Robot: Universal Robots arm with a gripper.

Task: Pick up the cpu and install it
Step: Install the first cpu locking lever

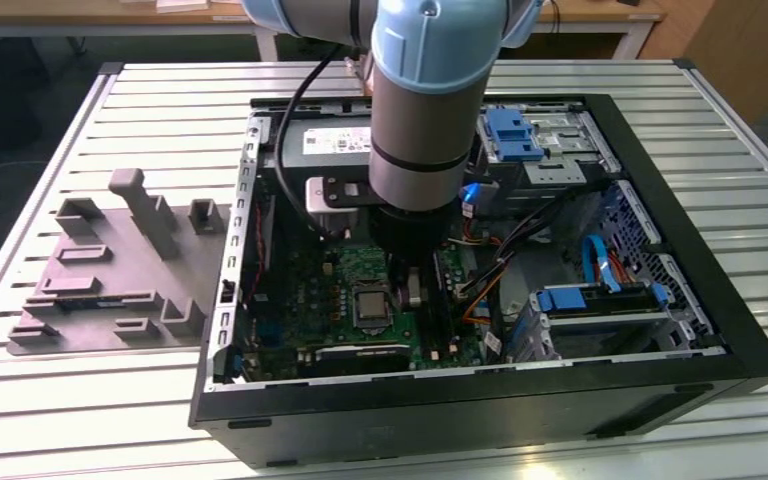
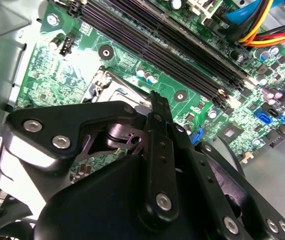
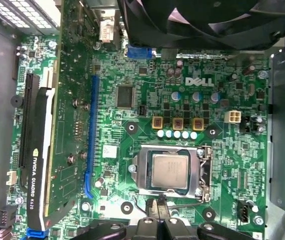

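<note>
Silvery cpu (image 3: 170, 171) seated in socket frame (image 3: 205, 172)

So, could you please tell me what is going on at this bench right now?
A single robot arm reaches down into an open computer case lying on a slatted table. Its claw hangs just above the green motherboard, close to the edge of the socket frame. In the first wrist view the cpu already lies flat in that socket, silvery top up, and the claw is not touching it. A grey fixture sits on the table beside the case.
</note>
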